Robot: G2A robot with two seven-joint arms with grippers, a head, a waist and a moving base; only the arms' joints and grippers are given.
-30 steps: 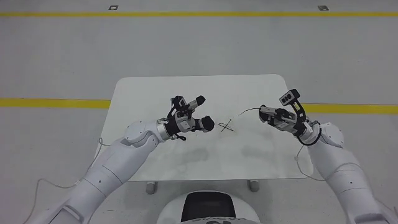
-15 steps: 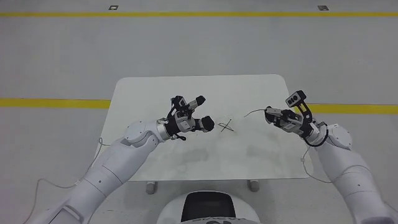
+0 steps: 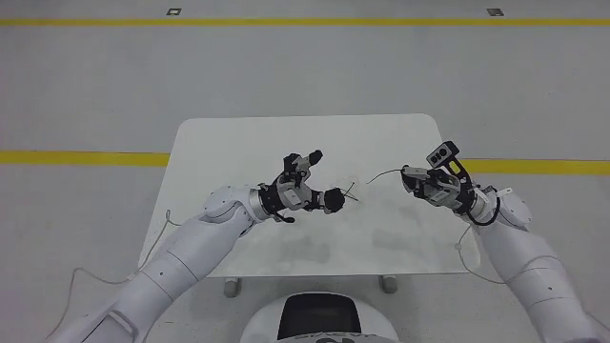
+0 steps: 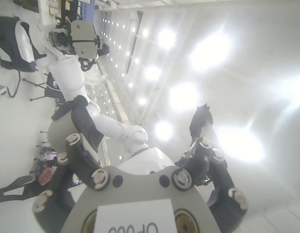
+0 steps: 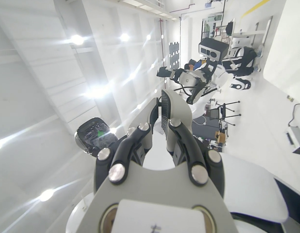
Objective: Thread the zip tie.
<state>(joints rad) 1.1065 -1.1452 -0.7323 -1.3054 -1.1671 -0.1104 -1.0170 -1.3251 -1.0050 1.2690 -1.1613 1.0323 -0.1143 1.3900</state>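
a thin dark zip tie [image 3: 384,170] sticks out of the right gripper [image 3: 406,172], whose fingers [image 5: 165,107] are pressed together on its end. its long axis runs across the table [image 3: 238,143], free tip pointing toward the left arm. a second dark tie piece [image 3: 351,189] lies on the table between the arms, just beside one finger of the left gripper [image 3: 325,179], which stands wide open and holds nothing. the left arm is much the nearer to that piece.
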